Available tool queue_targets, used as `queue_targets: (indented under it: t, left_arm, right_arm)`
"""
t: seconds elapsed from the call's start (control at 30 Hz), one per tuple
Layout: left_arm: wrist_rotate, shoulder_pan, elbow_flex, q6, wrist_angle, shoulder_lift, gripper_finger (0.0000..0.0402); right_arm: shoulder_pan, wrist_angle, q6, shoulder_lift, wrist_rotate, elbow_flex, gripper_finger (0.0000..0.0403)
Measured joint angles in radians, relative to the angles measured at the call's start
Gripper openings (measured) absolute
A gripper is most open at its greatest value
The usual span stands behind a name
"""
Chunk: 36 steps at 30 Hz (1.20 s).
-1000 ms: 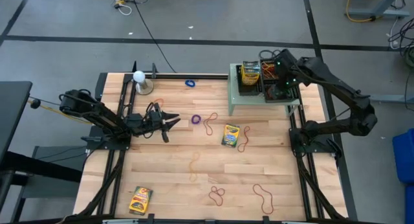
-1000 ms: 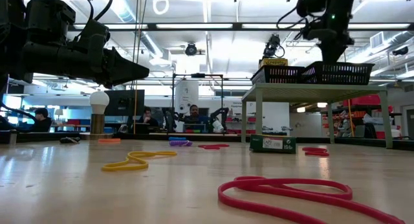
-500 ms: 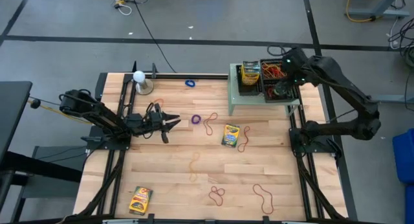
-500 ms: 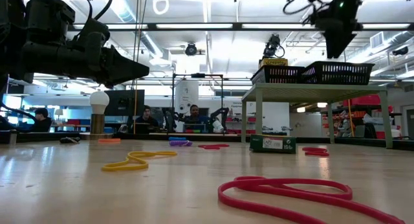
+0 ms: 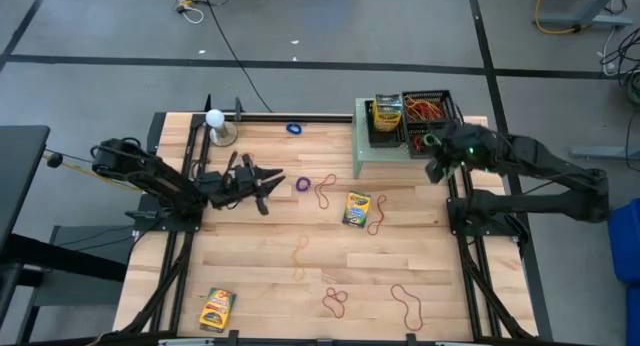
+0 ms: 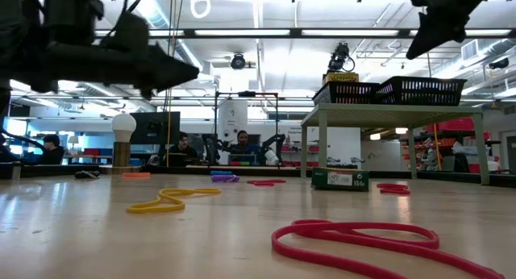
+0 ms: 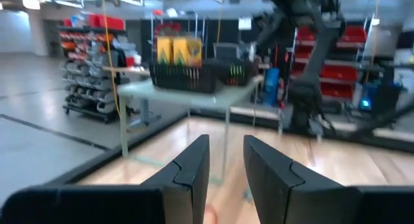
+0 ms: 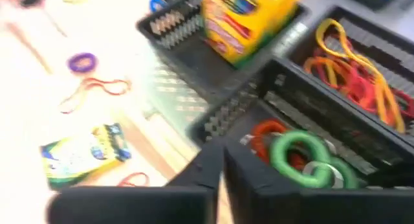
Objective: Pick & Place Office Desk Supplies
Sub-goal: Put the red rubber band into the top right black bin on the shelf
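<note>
Two crayon boxes lie flat on the table (image 5: 250, 286), one mid-table (image 5: 357, 209) and one near the front left (image 5: 217, 306). A third stands in a black basket (image 8: 249, 17). Rubber bands lie scattered: purple (image 5: 303, 185), blue (image 5: 293, 128), red (image 5: 334, 303), orange (image 5: 300, 254). More bands, green (image 8: 299, 157) and red among them, fill the other two baskets. My left gripper (image 7: 226, 166) hovers open and level over the table's left part, holding nothing. My right gripper (image 8: 222, 153) is shut and empty, raised beside the stand's near right corner.
All three baskets sit on a pale green raised stand (image 5: 372, 154) at the back right. A white ball on a small stand (image 5: 215, 119) is at the back left. More red bands (image 5: 407, 304) lie near the front edge. People sit in the room beyond the table.
My right gripper has drawn back from over the rubber-band baskets toward the table's near right, rising as it went. My left gripper has moved a little up and toward the table's middle, staying open.
</note>
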Motion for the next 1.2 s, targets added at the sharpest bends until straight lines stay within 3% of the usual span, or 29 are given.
queue_targets:
  t: [0.13, 0.23, 0.33, 0.47, 0.57, 0.7, 0.9, 1.07, 1.2]
  left_arm:
    - [0.03, 0.048, 0.118, -0.002, -0.09, 0.0, 0.0103]
    - [0.128, 0.061, 0.203, 0.048, -0.14, 0.001, 0.0091]
    - [0.151, 0.063, 0.277, -0.051, -0.23, -0.008, 0.0058]
    - [0.125, 0.053, 0.342, -0.107, -0.549, -0.064, 0.0009]
    - [0.045, 0.032, 0.399, -0.144, -0.855, -0.119, 0.0005]
    - [0.052, -0.028, 0.532, -0.234, -1.282, -0.136, 0.0007]
    - [0.063, -0.162, 0.697, -0.45, -1.619, 0.061, 0.0039]
    - [0.07, -0.241, 0.826, -0.685, -1.778, 0.237, 0.0085]
    - [0.066, -0.289, 0.94, -0.79, -1.862, 0.353, 0.0121]
  right_arm:
    - [0.138, 0.115, 0.028, -0.036, 0.094, -0.069, 0.0014]
    - [0.229, 0.259, 0.006, -0.041, 0.149, -0.154, 0.0021]
    - [0.312, 0.407, -0.029, -0.037, 0.154, -0.252, 0.0015]
    - [0.424, 0.59, -0.033, -0.039, 0.19, -0.369, 0.0004]
    - [0.505, 0.681, -0.025, -0.038, 0.257, -0.433, 0.0009]
    - [0.589, 0.836, -0.016, -0.038, 0.321, -0.514, 0.0011]
    - [0.649, 1.055, -0.156, -0.039, 0.343, -0.578, 0.0006]
    - [0.679, 1.069, -0.2, -0.039, 0.343, -0.579, 0.0011]
    - [0.694, 1.061, -0.222, -0.039, 0.342, -0.579, 0.0014]
